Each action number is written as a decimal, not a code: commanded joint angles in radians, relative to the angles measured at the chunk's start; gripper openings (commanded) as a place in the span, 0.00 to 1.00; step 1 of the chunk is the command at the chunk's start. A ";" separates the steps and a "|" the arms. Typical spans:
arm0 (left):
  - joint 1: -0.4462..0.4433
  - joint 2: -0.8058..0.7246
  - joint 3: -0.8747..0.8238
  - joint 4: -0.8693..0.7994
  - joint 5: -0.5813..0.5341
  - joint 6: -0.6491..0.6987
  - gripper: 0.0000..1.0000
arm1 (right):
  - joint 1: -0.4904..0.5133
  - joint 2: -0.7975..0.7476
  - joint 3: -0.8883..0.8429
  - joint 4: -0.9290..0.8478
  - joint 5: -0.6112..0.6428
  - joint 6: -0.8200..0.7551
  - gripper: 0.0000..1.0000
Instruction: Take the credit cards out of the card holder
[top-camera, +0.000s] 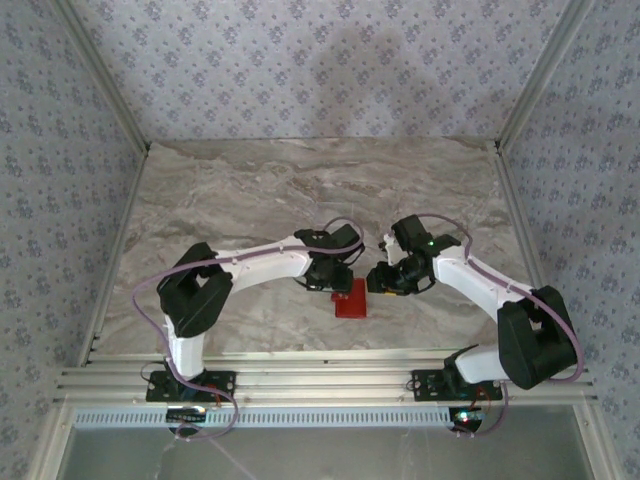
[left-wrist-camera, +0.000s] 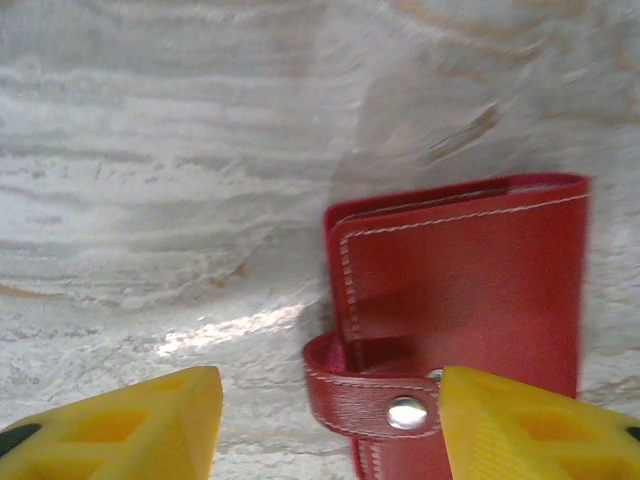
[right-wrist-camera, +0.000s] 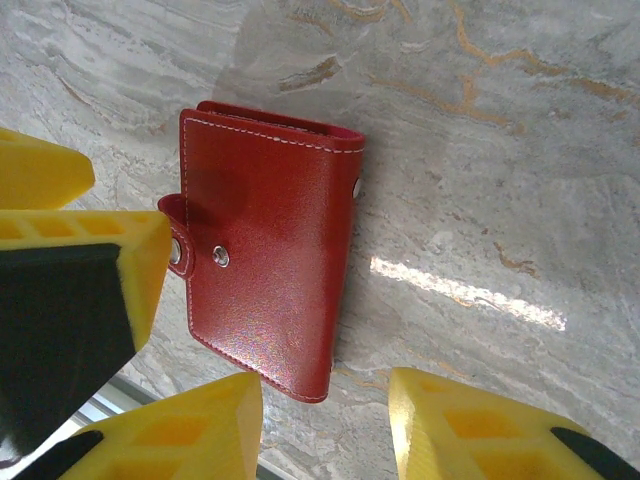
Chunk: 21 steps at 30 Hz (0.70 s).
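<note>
The card holder (top-camera: 350, 299) lies shut and flat on the marble table, between the two grippers. Its red cover (right-wrist-camera: 270, 260) faces up, and a snap strap (left-wrist-camera: 385, 405) wraps round one edge. The credit cards are hidden inside it. My left gripper (left-wrist-camera: 330, 430) is open just over the strap end, its right finger overlapping the holder's cover. In the top view that left gripper (top-camera: 328, 279) sits at the holder's far left corner. My right gripper (right-wrist-camera: 325, 425) is open with nothing in it, above the holder's corner opposite the strap, and it shows as the right gripper (top-camera: 384, 280) from above. The left gripper's fingers (right-wrist-camera: 100, 225) stand by the strap.
The marble table (top-camera: 300, 190) stretches bare beyond the arms. Patterned walls and metal posts (top-camera: 530, 85) enclose it on three sides. Aluminium rails (top-camera: 320, 385) run along the near edge, just in front of the holder.
</note>
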 joint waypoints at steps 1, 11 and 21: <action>-0.016 0.020 0.049 -0.054 0.018 0.016 0.63 | -0.009 -0.022 0.029 -0.034 0.002 0.005 0.39; -0.029 0.111 0.078 -0.082 0.044 0.031 0.63 | -0.016 -0.037 0.023 -0.041 0.002 0.002 0.39; -0.015 -0.008 -0.013 -0.067 -0.050 0.013 0.47 | -0.017 -0.046 0.020 -0.037 0.014 0.005 0.39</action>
